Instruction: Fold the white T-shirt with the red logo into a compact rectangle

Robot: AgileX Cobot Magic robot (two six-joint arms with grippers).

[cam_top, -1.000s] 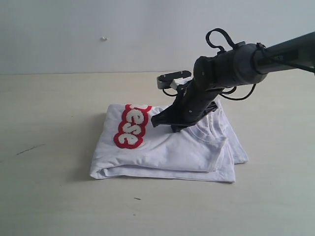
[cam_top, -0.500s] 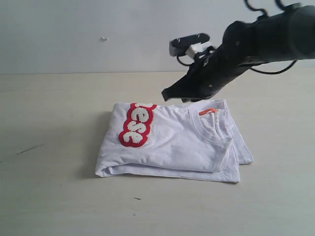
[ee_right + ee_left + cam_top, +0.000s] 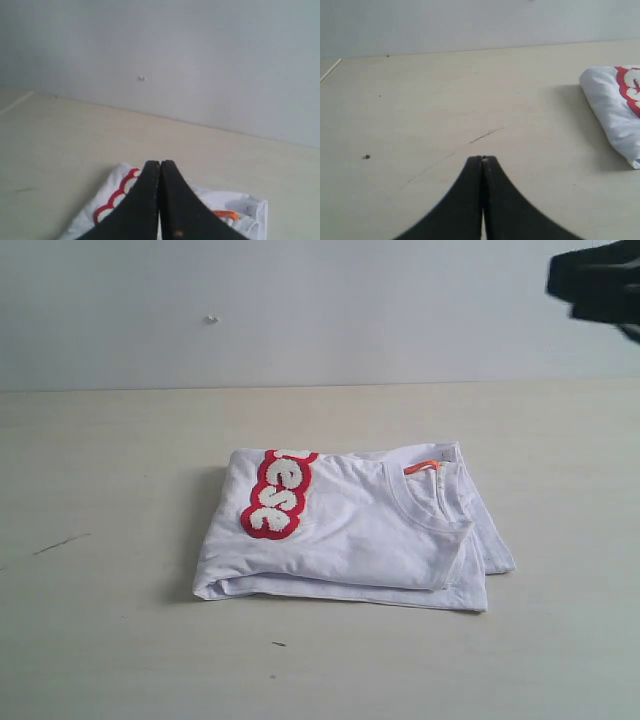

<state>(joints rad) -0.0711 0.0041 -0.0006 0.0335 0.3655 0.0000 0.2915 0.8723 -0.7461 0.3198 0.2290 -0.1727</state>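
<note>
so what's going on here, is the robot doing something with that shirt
A two-armed robot is folding a white T-shirt, and the job looks about done. The shirt lies on the table as a compact folded rectangle, with the red logo partly showing on top and the collar and orange tag facing up. Nothing is holding it now. The right gripper is shut and raised clear of the shirt. The left gripper is shut too, over bare table off to the shirt's side.

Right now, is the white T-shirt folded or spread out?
Folded. The white T-shirt lies as a compact rectangle; stacked layers show along its near edge, and a fold cuts off the red logo.
</note>
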